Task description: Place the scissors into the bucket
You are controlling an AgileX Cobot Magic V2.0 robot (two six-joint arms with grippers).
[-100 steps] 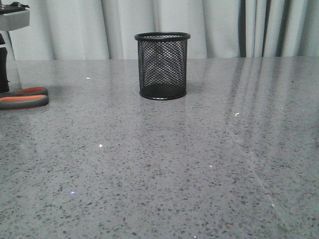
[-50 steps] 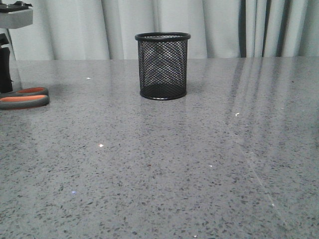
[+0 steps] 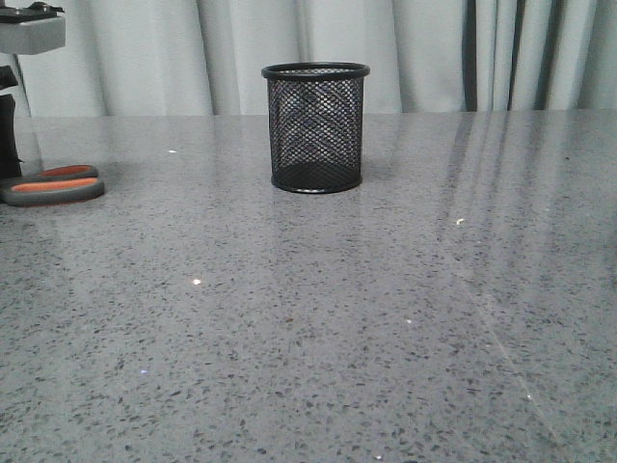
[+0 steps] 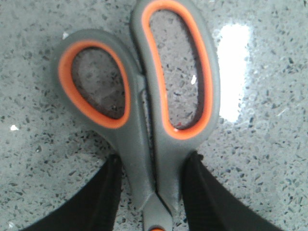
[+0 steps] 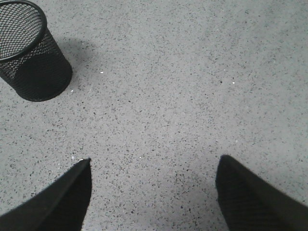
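Observation:
The scissors (image 4: pixel 144 144) lie at the table's far left, their grey, orange-lined handle loops pointing towards the middle; the loops also show in the front view (image 3: pixel 53 190). The blades are hidden. My left gripper (image 4: pixel 153 161) is closing on the scissors' shank just behind the loops, one black finger on each side. The bucket (image 3: pixel 315 130), a black wire-mesh cup, stands upright at the back centre, to the right of the scissors. It shows in the right wrist view (image 5: pixel 29 53) too. My right gripper (image 5: pixel 153 161) is open and empty above bare table, apart from the bucket.
The grey speckled table (image 3: pixel 318 318) runs to a pale curtain (image 3: pixel 145 58) behind. Part of my left arm (image 3: pixel 8 135) stands at the far left edge of the front view.
The scissors' handles have shifted a little to the right and slightly up in the front view. The bucket has not moved.

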